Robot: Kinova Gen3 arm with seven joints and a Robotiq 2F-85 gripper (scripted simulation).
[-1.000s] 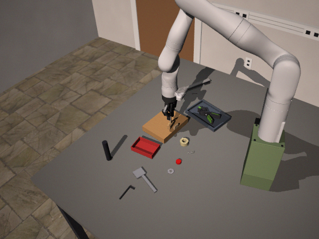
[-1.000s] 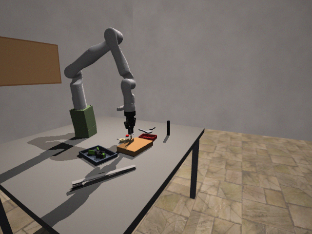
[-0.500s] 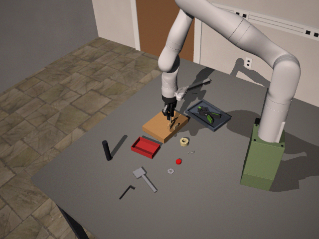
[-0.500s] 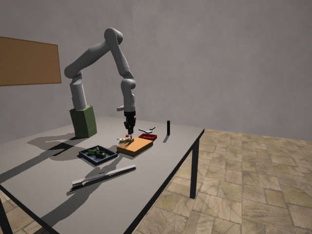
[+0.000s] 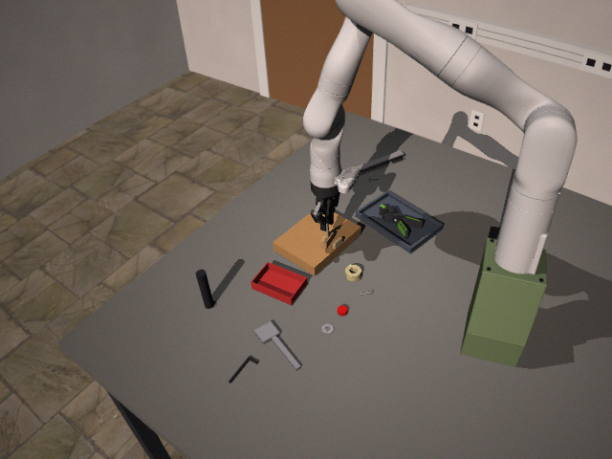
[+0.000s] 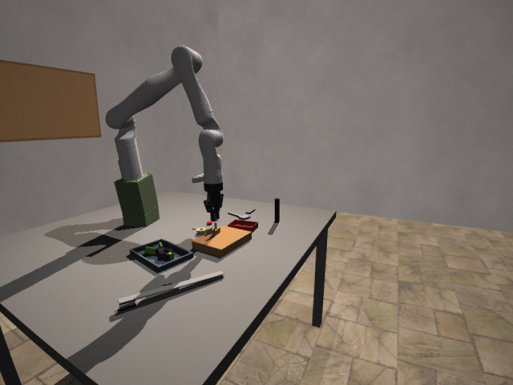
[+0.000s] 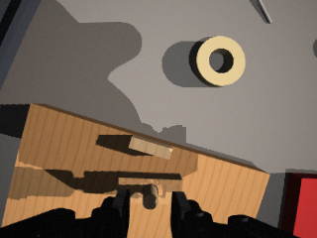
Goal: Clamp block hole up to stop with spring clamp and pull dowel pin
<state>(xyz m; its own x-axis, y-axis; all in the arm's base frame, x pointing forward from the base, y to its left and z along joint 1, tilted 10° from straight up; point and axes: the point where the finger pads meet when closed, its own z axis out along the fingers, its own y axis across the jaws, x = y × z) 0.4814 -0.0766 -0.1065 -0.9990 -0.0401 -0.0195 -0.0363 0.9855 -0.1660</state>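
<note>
Orange-brown wood made up the board (image 5: 301, 242) (image 6: 228, 239) (image 7: 69, 149) toward the bench edge opposite the green pedestal (image 5: 504, 306) (image 6: 139, 203). On it, the dowel pin (image 5: 326, 233) (image 7: 150, 199) stood up from the small block (image 5: 324, 243) (image 7: 130, 181), between partly spread fingers (image 5: 323, 221) (image 6: 213, 215). The green-and-black clamp (image 5: 395, 216) (image 6: 164, 252) lay in the dark tray (image 5: 382, 233) (image 6: 143, 261).

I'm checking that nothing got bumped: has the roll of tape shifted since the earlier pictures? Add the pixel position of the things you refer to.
No; the roll of tape (image 5: 353, 277) (image 6: 198, 230) (image 7: 238, 61) sits in the same place beside the bench board (image 5: 301, 242) (image 6: 232, 238) (image 7: 218, 176).
</note>
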